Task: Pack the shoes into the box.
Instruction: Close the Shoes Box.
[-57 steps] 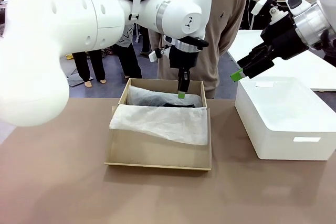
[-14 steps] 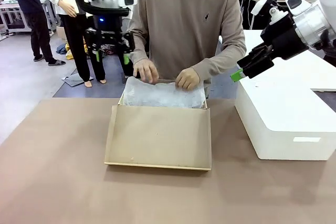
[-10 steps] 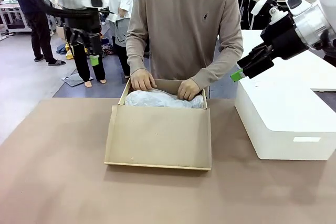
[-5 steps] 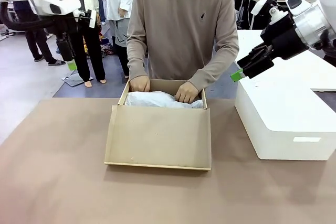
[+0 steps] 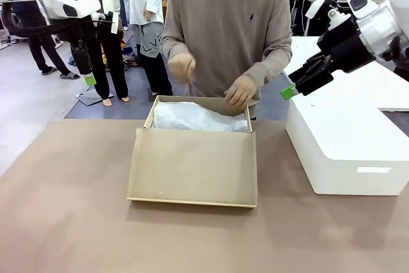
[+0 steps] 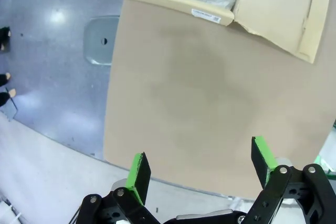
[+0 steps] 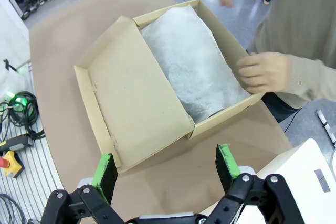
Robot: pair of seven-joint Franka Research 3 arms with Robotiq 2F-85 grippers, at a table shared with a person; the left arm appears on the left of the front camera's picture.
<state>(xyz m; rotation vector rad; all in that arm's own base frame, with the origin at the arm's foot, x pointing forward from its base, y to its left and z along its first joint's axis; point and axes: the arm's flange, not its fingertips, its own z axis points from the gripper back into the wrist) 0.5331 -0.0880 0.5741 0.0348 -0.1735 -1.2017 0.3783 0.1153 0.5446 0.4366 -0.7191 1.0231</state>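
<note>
Entry: the box (image 5: 192,164) sits mid-tabletop (image 5: 77,222), its flap lid (image 7: 134,103) folded open and lying flat toward my side. Crinkled white tissue paper (image 5: 195,117) mounds across the inside from wall to wall. The shoes would be under that paper, so I cannot see them (only a small dark patch shows at the tissue's edge in the right wrist view, too small to identify).

The person stands at the far side, directly behind the box. One hand (image 5: 241,91) hovers just above the box's far corner on my right side. The other hand (image 5: 182,67) is raised higher, clear of the box and motion-blurred.

A larger white box (image 5: 345,151) stands on the tabletop to the right of the cardboard one, with a gap between them.

Right end effector (image 7: 166,167): fingers spread wide, nothing between the green pads. It hangs in the air near the white box's far left corner, and its camera looks down onto the open box.

Left end effector (image 6: 201,163): fingers also spread wide and empty. It is held high at the far left, well away from the box (its camera takes in the tabletop's edge and the floor beyond).
</note>
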